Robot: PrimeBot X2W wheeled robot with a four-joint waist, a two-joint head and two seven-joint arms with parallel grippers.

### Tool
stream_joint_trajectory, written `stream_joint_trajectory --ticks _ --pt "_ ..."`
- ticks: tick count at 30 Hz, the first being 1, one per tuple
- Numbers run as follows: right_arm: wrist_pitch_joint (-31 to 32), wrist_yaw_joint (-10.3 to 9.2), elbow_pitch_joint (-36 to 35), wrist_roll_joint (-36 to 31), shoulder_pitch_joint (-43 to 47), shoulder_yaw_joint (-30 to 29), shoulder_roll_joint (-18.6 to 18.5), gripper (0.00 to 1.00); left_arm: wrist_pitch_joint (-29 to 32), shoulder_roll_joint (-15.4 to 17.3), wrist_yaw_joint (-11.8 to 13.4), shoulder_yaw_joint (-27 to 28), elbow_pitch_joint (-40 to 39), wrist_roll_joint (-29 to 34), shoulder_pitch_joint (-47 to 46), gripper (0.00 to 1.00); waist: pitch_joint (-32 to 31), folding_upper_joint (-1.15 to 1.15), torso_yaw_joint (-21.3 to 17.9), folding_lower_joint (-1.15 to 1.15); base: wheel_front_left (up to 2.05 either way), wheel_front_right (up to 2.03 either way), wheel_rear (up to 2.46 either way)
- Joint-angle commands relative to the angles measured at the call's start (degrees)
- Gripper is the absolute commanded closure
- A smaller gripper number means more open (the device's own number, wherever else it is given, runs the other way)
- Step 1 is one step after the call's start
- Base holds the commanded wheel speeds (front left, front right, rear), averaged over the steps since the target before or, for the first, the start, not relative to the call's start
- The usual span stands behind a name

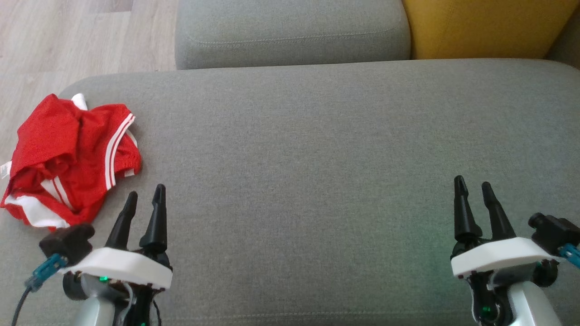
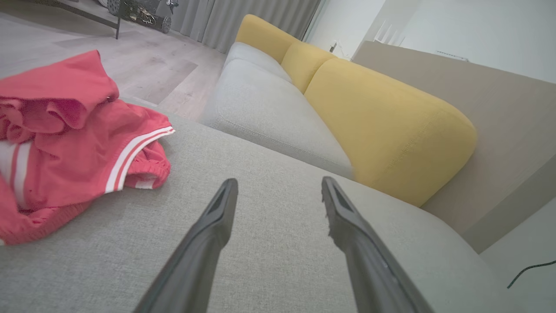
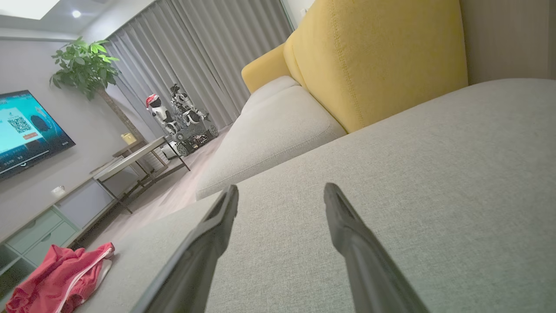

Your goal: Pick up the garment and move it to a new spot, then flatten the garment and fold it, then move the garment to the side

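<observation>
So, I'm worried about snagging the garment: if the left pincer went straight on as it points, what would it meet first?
Probably the bare grey cushion ahead; the left pincer points past the red garment, which lies off to its left.

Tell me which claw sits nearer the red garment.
The left claw, open just beside the crumpled red garment; the right claw stands far across the grey cushion.
</observation>
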Motion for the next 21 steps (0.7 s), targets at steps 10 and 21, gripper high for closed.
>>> stream_joint_trajectory --ticks 10,21 --pt "-1.65 -0.03 -1.42 -8.74 -3.22 1.85 -0.02 0.00 -2.19 2.25 1.23 -0.46 -1.56 7.57 -1.73 0.00 -0.06 0.00 0.05 0.00 0.00 0.00 0.00" --pt "-2.74 -0.03 -1.14 -17.94 -3.34 2.60 0.30 0.00 -4.21 2.84 2.03 -1.61 -1.00 15.02 -1.83 0.00 -0.15 0.00 0.06 0.00 0.00 0.00 0.00"
